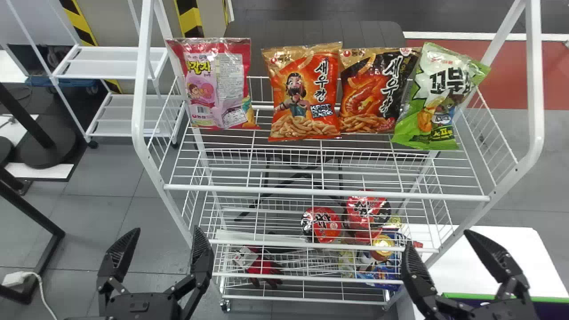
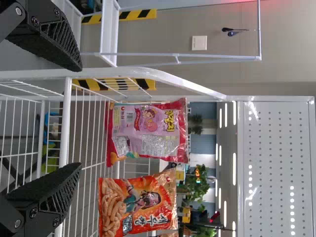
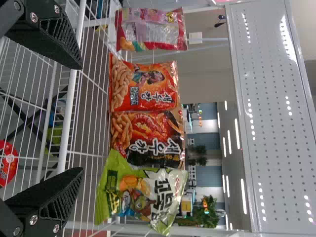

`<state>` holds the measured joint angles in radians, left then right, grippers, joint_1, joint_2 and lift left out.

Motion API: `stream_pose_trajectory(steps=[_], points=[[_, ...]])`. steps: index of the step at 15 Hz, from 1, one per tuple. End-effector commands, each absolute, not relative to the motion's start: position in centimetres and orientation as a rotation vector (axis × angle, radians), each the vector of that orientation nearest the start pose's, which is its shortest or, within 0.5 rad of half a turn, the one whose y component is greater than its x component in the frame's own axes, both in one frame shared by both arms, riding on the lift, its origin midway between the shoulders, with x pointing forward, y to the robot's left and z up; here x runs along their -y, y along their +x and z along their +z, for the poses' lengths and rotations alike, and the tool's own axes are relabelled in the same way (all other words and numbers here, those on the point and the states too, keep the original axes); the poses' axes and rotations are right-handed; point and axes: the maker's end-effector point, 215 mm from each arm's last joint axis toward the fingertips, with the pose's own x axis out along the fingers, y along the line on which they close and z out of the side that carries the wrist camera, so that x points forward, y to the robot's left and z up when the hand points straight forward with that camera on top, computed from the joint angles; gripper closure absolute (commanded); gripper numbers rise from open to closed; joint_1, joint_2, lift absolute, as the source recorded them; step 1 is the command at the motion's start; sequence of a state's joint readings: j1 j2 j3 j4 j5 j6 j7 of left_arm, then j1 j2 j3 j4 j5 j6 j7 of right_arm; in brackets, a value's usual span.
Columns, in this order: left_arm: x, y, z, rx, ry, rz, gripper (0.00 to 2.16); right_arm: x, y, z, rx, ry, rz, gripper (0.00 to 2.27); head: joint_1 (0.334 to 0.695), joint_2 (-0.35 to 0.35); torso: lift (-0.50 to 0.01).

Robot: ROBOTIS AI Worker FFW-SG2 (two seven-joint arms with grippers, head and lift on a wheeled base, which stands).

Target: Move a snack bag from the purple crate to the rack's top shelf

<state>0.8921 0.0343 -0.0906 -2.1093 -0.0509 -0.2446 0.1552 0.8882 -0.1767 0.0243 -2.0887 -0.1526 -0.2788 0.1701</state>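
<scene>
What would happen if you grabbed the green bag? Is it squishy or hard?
The green bag would probably feel light and squishy, because it looks like a puffy, crinkly packet. Its shiny wrapper might make it a bit slippery. A push could tip it over, since it already tilts to one side on the wire shelf.

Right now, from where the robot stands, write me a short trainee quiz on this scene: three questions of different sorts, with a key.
1. True or false: the green bag is at the robot's right end of the row of snacks on the wire shelf.
2. Which bag is between the orange bag and the green one? A) the pink bag; B) the black bag; C) a blue bag.
3. Fill in "apart" or "together": the fingers of the left gripper and of the right gripper stand ____.

Key: 1. True; 2. B; 3. apart.
</scene>
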Motion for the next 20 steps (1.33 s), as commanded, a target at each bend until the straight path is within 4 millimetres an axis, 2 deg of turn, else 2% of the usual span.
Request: stream_pose_trajectory(steps=[1, 4, 7, 20], points=[[-21.5, 31.4, -37.9, -0.111, 0.019, 0.060, 0.15, 18.3, 30.9, -37.7, -0.101, 0.063, 0.283, 0.08, 0.695, 0.034, 0.000], [-21.4, 31.4, -37.6, -0.107, 0.022, 0.055, 0.14, 19.0, 31.2, -37.3, -0.091, 0.034, 0.264, 0.08, 0.695, 0.056, 0.000], [-21.4, 31.5, -38.3, -0.127, 0.032, 0.058, 0.14, 19.5, 31.2, -36.8, -0.075, 0.012, 0.253, 0.08, 0.695, 0.042, 0.000], [-21.5, 31.4, -38.4, -0.128, 0.040, 0.067, 0.14, 19.8, 31.2, -35.8, -0.036, -0.004, 0.251, 0.09, 0.695, 0.032, 0.000]])
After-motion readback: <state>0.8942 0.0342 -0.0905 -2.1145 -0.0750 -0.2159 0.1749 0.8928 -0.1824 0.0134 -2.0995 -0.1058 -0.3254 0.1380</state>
